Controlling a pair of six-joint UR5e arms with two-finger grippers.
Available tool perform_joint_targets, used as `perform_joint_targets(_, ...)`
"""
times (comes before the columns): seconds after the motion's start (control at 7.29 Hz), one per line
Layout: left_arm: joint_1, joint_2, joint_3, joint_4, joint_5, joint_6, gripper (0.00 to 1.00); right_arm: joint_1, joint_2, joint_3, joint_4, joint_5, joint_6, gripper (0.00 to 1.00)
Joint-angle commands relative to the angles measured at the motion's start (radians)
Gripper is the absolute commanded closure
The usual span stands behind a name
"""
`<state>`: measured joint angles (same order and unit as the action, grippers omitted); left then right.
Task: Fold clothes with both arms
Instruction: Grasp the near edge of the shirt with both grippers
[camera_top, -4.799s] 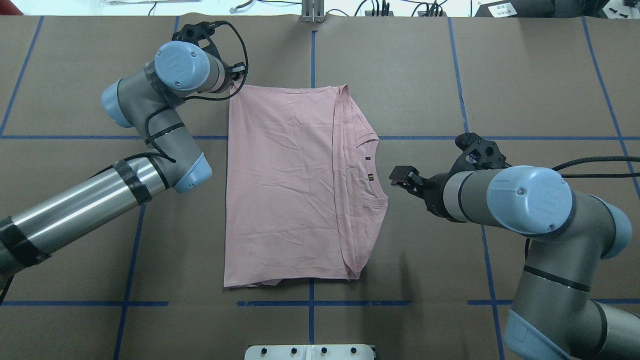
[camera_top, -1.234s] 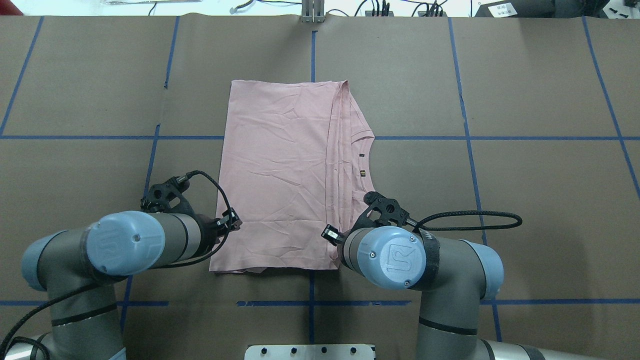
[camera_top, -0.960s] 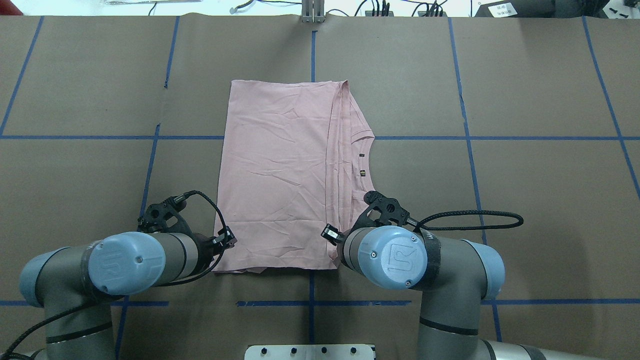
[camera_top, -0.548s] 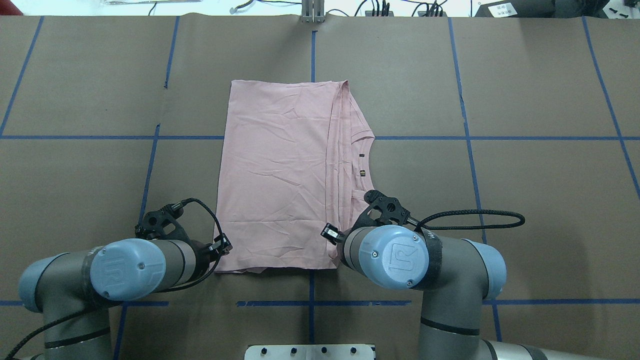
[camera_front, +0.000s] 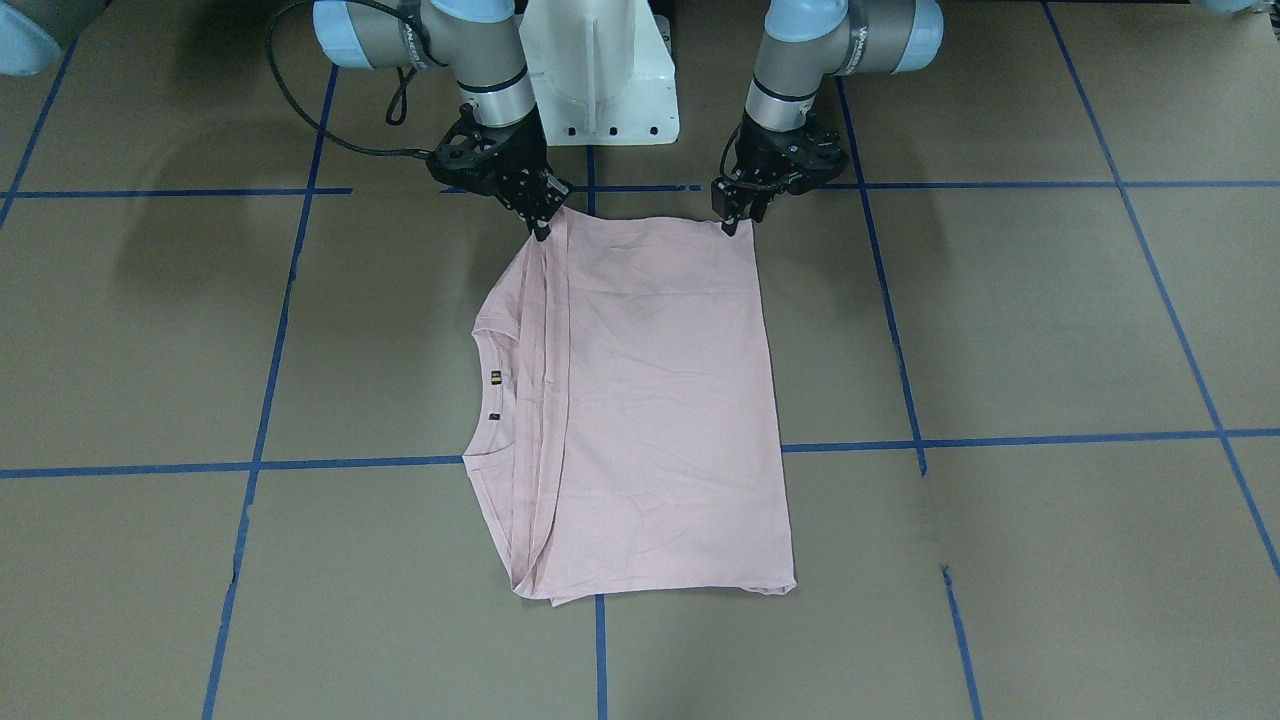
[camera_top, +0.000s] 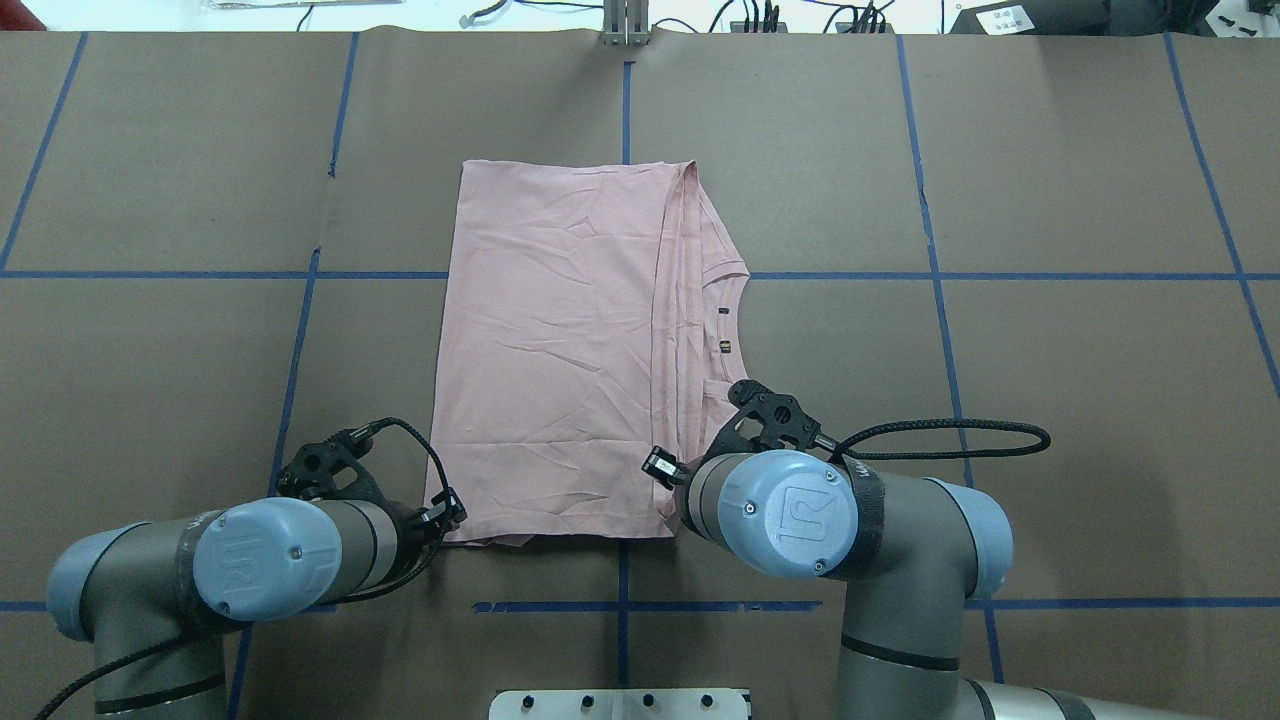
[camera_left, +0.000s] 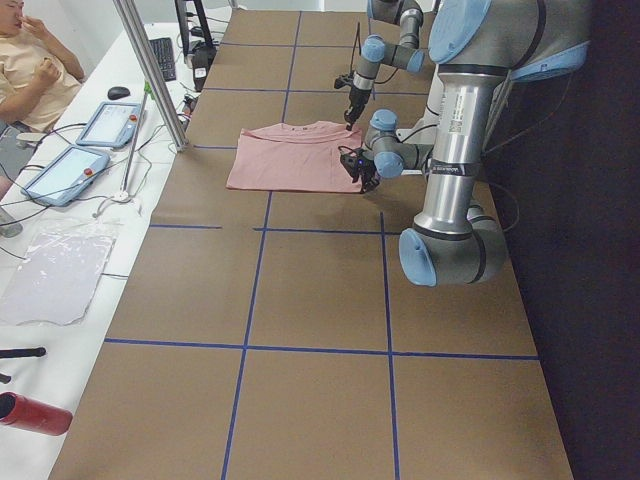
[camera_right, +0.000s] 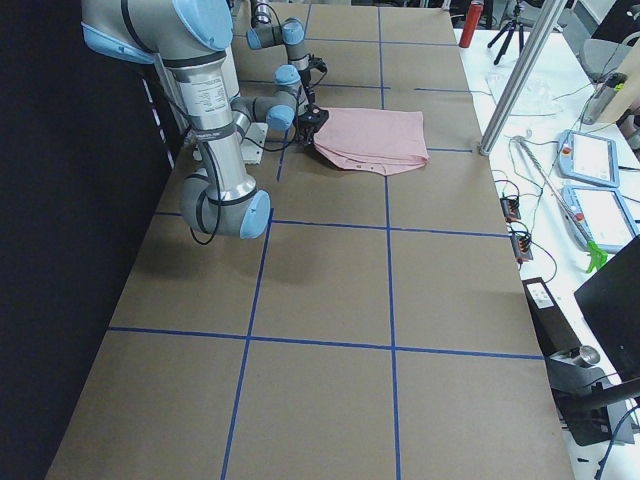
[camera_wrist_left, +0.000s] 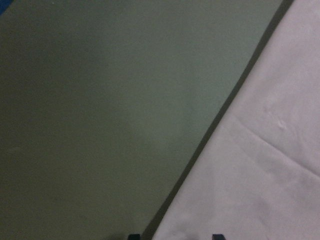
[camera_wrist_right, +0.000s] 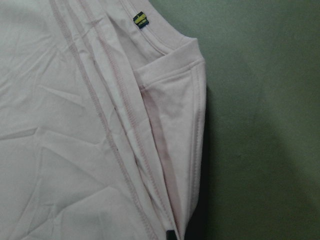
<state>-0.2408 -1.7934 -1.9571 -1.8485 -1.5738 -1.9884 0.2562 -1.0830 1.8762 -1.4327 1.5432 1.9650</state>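
Observation:
The pale pink T-shirt (camera_top: 560, 350) lies folded flat on the brown table, collar and small tags to the right; its print is hidden. It also shows in the front view (camera_front: 650, 400). My left gripper (camera_front: 735, 218) is at the shirt's near left corner; in the left wrist view its two fingertips (camera_wrist_left: 216, 236) stand apart, astride the shirt's edge (camera_wrist_left: 260, 165), open. My right gripper (camera_front: 541, 226) is at the near right corner. A single fingertip (camera_wrist_right: 170, 235) shows on the layered hem (camera_wrist_right: 150, 150), jaws together on the cloth.
The white pedestal (camera_front: 600, 70) stands at the near table edge between the arms. Blue tape lines (camera_top: 620, 606) cross the table. An operator (camera_left: 30, 60), tablets (camera_left: 105, 125) and a red bottle (camera_left: 35, 413) are on the far side bench.
Both arms came from the shirt's far and right sides to its near edge. In the last second my left gripper slid nearer to the near left corner; the right arm held still.

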Motion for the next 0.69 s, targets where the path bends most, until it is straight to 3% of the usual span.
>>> perform_joint_targets(0.0,0.003,0.008,0.004,0.000,0.000,-0.001,0.44,0.000,0.002,0.000,0.000,0.000,0.000,1.00)
perform_joint_targets(0.14,0.003,0.008,0.003,0.000,0.001,-0.009,0.58,0.000,0.002,0.001,0.002,0.000,0.000,1.00)
perform_joint_targets(0.27,0.005,0.008,0.003,0.000,0.001,-0.053,1.00,0.000,0.002,0.001,0.000,0.000,0.000,1.00)
perform_joint_targets(0.55,0.005,0.008,-0.008,0.000,0.003,-0.053,1.00,0.002,0.000,0.001,0.000,0.000,0.000,1.00)
